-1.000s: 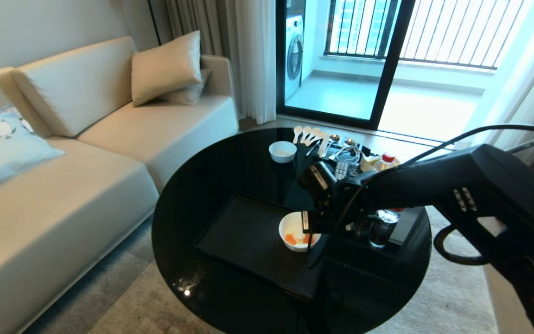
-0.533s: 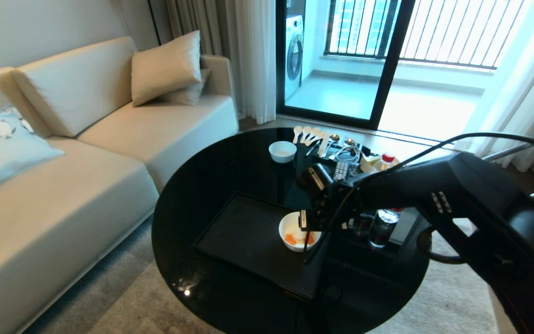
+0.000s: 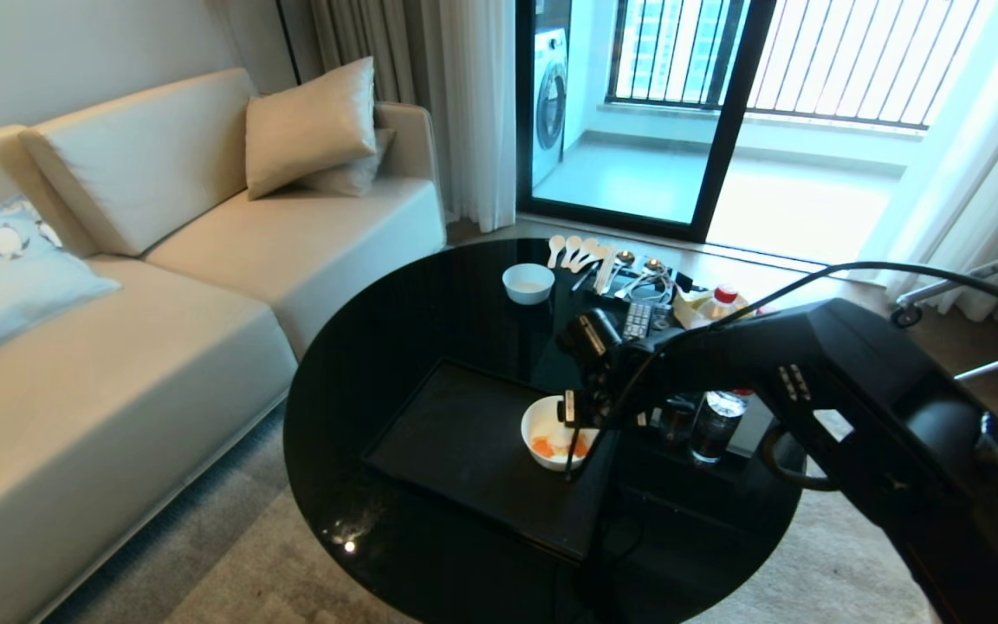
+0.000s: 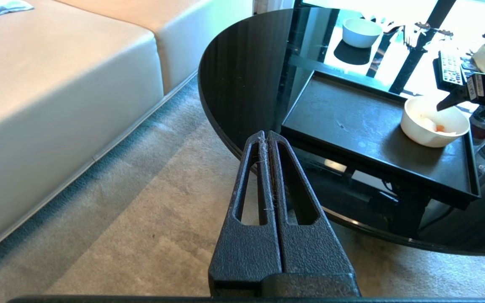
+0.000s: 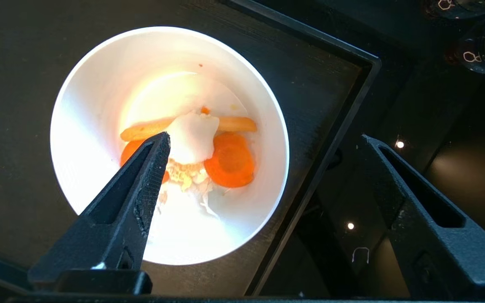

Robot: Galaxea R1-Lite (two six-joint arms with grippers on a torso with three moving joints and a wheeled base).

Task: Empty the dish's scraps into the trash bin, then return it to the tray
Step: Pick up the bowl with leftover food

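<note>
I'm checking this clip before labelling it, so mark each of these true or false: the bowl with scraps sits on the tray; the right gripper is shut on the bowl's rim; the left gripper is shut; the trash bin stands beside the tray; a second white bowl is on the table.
1. The dish with scraps sits on the tray. True.
2. The right gripper is shut on the rim. False: its jaws are wide open, straddling the rim.
3. The left gripper is shut. True.
4. The trash bin stands beside the tray. False: no bin is in view.
5. A smaller white bowl is on the table. True.
</note>
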